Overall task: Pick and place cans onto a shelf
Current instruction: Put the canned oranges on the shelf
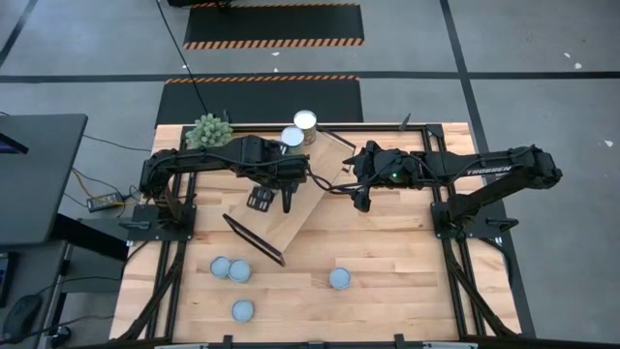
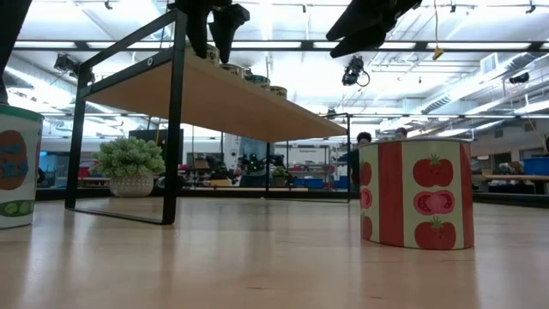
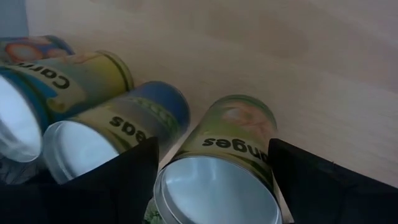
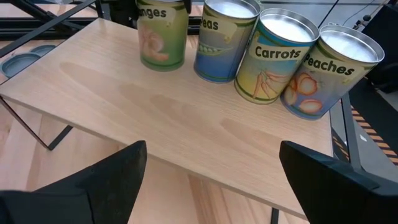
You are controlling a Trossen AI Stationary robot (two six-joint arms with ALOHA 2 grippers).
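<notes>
Four cans [image 4: 261, 46] stand in a row on the one shelf [image 4: 186, 124]; four more cans [image 1: 231, 269] sit on the tabletop beside it.

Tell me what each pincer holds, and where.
Left pincer straddles the oranges can, at its sides, on the shelf; grip cannot be told. Right pincer: nothing.

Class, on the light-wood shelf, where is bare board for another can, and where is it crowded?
The long light-wood shelf is bare from the green oranges can toward its near end. The far end is crowded: oranges, blue peas can, carrots can, peaches can, under the open left gripper.
</notes>
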